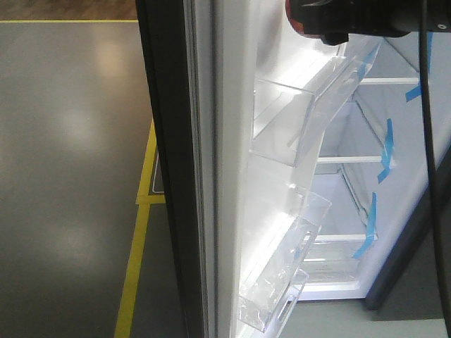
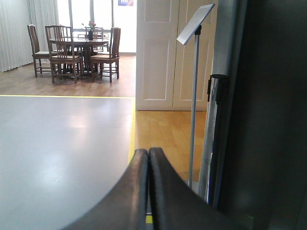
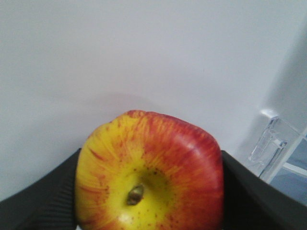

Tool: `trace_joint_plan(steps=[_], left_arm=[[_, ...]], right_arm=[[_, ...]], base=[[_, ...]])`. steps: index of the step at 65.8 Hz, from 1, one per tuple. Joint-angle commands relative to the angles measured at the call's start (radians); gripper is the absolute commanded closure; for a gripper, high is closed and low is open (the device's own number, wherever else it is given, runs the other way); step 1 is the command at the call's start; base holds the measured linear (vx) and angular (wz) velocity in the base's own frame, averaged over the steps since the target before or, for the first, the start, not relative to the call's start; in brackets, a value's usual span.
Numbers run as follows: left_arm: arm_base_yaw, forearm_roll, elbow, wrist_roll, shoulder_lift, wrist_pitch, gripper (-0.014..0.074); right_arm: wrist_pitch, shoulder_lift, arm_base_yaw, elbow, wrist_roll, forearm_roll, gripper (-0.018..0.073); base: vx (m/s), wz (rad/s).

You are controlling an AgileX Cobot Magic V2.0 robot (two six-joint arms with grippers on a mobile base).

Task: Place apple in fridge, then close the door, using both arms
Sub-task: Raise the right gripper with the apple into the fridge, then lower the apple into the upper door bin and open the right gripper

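Clamping the apple [image 3: 152, 163], the right gripper [image 3: 148, 203] faces the fridge [image 3: 144, 52] wall for placing; the left gripper [image 2: 147, 189], pressed together, waits beside the door [image 2: 271, 120].

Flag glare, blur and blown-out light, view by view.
Front view: the door's white inner face is blown out behind the clear bins; soft glare on the grey floor. Left wrist view: windows overexposed, left gripper dark and blurred. Right wrist view: the apple slightly soft, a highlight on its red side.
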State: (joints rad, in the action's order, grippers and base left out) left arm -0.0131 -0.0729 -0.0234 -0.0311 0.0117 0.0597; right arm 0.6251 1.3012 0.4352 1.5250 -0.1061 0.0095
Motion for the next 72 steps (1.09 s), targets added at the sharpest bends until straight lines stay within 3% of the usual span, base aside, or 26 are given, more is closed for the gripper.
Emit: trace_joint_plan(steps=[1,20,53,72], left_arm=[[0.001,-0.004,-0.03,-0.008,0.015,-0.074,0.0602],[0.001,-0.004,-0.03,-0.008,0.015,-0.074,0.0602],[0.001,-0.004,-0.03,-0.008,0.015,-0.074,0.0602],[0.001,-0.004,-0.03,-0.008,0.015,-0.074,0.0602]], right_arm=[[-0.093,-0.015,-0.004,0.032,-0.003,-0.009,0.0202],[-0.046,-0.015,-0.004,0.03,-0.002,-0.049,0.0171],[-0.022,-0.015,-0.004,0.03,0.002,-0.054,-0.0039],[-0.015,-0.021,-0.004,0.03,0.011,-0.056,-0.0045]], base=[[0.0,0.0],[0.0,0.0],[0.0,0.0],[0.0,0.0]])
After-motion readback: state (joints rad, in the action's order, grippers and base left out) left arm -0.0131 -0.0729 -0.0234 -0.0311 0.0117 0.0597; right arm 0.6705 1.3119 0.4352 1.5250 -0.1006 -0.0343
